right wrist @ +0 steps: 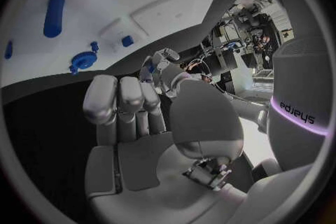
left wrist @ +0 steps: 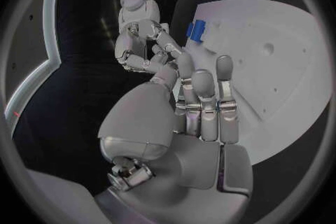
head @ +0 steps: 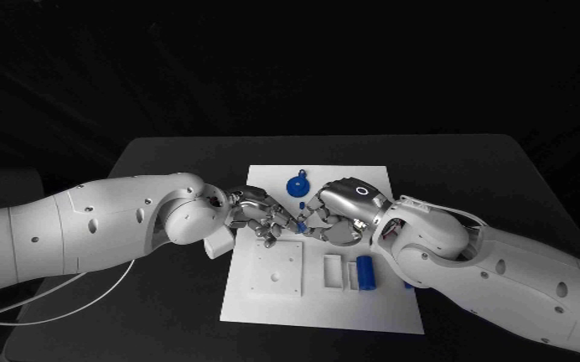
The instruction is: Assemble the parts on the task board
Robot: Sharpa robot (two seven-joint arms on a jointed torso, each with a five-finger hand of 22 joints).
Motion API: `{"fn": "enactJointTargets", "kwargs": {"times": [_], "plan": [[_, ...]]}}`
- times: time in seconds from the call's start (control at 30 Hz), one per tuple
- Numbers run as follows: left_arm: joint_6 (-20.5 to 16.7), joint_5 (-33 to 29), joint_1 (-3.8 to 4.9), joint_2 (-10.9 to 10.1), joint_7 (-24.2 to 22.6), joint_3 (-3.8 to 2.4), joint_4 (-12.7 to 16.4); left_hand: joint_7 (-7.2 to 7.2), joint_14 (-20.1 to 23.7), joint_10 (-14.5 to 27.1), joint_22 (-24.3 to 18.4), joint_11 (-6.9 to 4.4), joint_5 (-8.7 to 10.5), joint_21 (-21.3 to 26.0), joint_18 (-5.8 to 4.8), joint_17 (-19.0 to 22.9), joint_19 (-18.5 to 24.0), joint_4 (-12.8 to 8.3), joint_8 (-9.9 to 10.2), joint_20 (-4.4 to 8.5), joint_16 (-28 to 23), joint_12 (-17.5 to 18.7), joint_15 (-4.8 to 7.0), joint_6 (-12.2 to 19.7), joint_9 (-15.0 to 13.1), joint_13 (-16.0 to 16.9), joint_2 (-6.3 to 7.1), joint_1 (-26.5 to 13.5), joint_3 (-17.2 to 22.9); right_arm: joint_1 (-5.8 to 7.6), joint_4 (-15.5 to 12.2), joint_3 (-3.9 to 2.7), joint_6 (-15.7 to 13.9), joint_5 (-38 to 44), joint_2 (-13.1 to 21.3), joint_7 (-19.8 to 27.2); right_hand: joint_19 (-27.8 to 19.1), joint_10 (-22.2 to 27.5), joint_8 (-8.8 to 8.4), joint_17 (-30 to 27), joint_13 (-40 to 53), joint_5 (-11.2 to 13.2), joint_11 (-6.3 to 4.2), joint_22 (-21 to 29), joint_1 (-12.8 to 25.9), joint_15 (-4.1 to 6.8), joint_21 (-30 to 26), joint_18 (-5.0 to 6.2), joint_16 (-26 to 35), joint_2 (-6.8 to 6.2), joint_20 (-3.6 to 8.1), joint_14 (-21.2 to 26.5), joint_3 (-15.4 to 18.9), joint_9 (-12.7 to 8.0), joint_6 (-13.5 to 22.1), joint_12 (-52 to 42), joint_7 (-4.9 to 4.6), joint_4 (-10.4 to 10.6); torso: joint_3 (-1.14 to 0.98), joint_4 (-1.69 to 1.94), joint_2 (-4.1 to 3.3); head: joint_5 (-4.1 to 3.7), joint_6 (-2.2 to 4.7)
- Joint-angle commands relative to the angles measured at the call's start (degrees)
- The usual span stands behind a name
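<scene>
Our two hands meet over the middle of the white board (head: 363,316), left hand (head: 251,211) and right hand (head: 336,209) nearly fingertip to fingertip. Between them a small blue piece (head: 298,226) peeks out; it seems pinched there, but we cannot tell which hand really has it, or whether both do. On the right hand the other fingers lie curled together; on the left they are held out fairly straight.

More parts rest on the board: a blue disc with a stub (head: 295,187) just beyond the hands, and a blue cylinder (head: 366,273) lying beside a white slotted block (head: 335,269) on the near side, with a raised white square plate (head: 278,268) next to it.

We judge these parts light, rigid plastic, smooth enough to slip or twist in metal fingertips. The cylinder would roll, so we would take it across its middle, and the disc by its rim.

The hands hide the small piece's shape and the board beneath them, so any socket there is unseen
</scene>
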State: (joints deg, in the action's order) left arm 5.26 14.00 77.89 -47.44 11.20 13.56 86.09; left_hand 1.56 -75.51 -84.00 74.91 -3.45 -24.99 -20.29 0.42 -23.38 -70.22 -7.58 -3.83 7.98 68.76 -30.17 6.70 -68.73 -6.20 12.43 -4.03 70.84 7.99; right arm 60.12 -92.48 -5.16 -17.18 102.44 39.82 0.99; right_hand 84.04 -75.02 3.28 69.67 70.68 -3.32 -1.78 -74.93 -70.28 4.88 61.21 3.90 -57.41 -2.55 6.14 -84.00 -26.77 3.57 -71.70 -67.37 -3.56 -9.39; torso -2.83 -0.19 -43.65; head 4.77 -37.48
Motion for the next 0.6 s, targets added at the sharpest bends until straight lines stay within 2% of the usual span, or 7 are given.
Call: {"fn": "enactJointTargets", "kwargs": {"times": [0.03,0.2,0.27,0.33,0.47,0.57,0.6], "plan": [[-0.41,-1.89,0.17,0.22,-1.15,-0.22,0.19,0.27,0.09,-2.27,1.07,0.16,0.15,0.35,-0.26,0.13,-0.2,0.36,-0.17,-0.38,-0.17,0.25,-0.14,0.04,-10.23,0.06,-0.24,1.0,-0.92,-0.18,-0.25,0.22,1.32,0.86,-0.19,1.08,1.95,0.09,0.39,0.05,0.09,0.25,-0.34,-7.99,0.41,0.52,-0.02,-1.16,-0.07,0.06,0.5,-0.02,-0.61,0.22,-1.41,0.25,0.95,0.31,0.01,0.03,-0.01,-0.03,0.01],[-0.71,-2.35,0.17,0.16,-1.05,-0.21,0.23,0.86,0.17,-2.08,1.04,0.31,0.62,0.74,-0.29,0.27,-0.3,1.5,0.04,-0.51,-0.3,0.57,-0.33,1.68,-7.25,0.2,0.02,0.53,-1.93,-0.18,-0.19,0.25,1.11,0.88,-0.17,0.89,1.96,0.05,0.38,0.06,0.15,0.25,-0.37,-8.0,0.46,0.54,0.04,-1.17,-0.05,0.1,0.52,-0.02,-0.68,0.22,-1.44,0.22,0.96,0.28,0.01,0.01,0.01,-0.06,0.06],[-0.83,-2.44,0.17,0.13,-1.02,-0.21,0.23,0.98,0.2,-1.99,1.01,0.34,0.94,0.91,-0.26,0.32,-0.36,2.11,-0.01,-0.6,-0.35,0.61,-0.38,2.09,-5.86,0.32,0.51,0.0,-2.38,-0.18,-0.18,0.25,1.0,0.89,-0.16,0.71,1.97,-0.05,0.39,0.12,0.25,0.24,-0.4,-8.0,0.54,0.56,0.05,-1.17,-0.11,0.03,0.54,-0.04,-0.71,0.22,-1.53,0.13,1.0,0.2,0.02,0.0,0.01,-0.08,0.04],[-0.84,-2.51,0.17,0.1,-1.01,-0.21,0.24,1.66,0.24,-1.91,0.94,0.53,4.24,1.13,-0.27,0.38,-0.41,3.07,0.09,-0.72,-0.41,0.58,-0.54,3.85,-4.14,0.46,1.05,-0.96,-3.0,-0.19,-0.17,0.26,0.84,0.9,-0.14,0.42,1.97,-0.05,0.39,0.12,0.25,0.24,-0.4,-8.0,0.54,0.56,0.05,-1.17,-0.11,0.03,0.54,-0.04,-0.71,0.22,-1.53,0.13,1.0,0.2,0.02,-0.02,0.0,-0.13,0.08],[-0.5,-2.58,0.17,0.06,-0.99,-0.21,0.28,2.0,0.36,-1.75,0.91,0.68,5.46,1.64,-0.22,0.46,-0.54,4.45,0.13,-0.86,-0.48,0.59,-0.65,4.45,-1.26,0.74,2.41,-1.68,-3.78,-0.19,-0.11,0.26,0.55,0.89,-0.1,-0.29,1.99,-0.08,0.39,0.17,0.26,0.26,-0.41,-8.0,0.53,0.56,0.06,-1.18,-0.17,0.05,0.55,-0.06,-0.79,0.22,-1.59,0.15,1.01,0.12,0.03,0.0,-0.01,-0.28,0.18],[-0.03,-2.6,0.17,0.03,-1.06,-0.2,0.33,2.51,0.4,-1.74,0.9,0.87,8.83,1.92,-0.18,0.5,-0.61,5.3,0.05,-1.0,-0.49,0.55,-0.81,5.78,0.55,0.88,3.22,-1.91,-4.34,-0.2,-0.08,0.26,0.23,0.72,-0.07,-0.96,1.99,-0.12,0.39,0.19,0.23,0.27,-0.42,-7.99,0.6,0.57,0.03,-1.17,-0.16,0.01,0.56,-0.05,-0.81,0.22,-1.63,0.2,1.02,0.07,0.03,0.04,0.01,-0.37,0.23],[0.14,-2.6,0.17,0.02,-1.07,-0.2,0.35,2.68,0.42,-1.71,0.89,0.86,9.07,2.16,-0.12,0.51,-0.67,5.89,-0.17,-1.07,-0.46,0.55,-0.83,5.65,1.61,0.98,3.33,-1.65,-4.45,-0.2,-0.07,0.26,0.12,0.62,-0.06,-1.18,1.99,-0.16,0.38,0.21,0.22,0.29,-0.43,-7.98,0.6,0.59,0.0,-1.17,-0.17,0.04,0.58,-0.06,-0.87,0.22,-1.65,0.22,1.01,0.02,0.02,0.05,0.0,-0.39,0.22]]}}
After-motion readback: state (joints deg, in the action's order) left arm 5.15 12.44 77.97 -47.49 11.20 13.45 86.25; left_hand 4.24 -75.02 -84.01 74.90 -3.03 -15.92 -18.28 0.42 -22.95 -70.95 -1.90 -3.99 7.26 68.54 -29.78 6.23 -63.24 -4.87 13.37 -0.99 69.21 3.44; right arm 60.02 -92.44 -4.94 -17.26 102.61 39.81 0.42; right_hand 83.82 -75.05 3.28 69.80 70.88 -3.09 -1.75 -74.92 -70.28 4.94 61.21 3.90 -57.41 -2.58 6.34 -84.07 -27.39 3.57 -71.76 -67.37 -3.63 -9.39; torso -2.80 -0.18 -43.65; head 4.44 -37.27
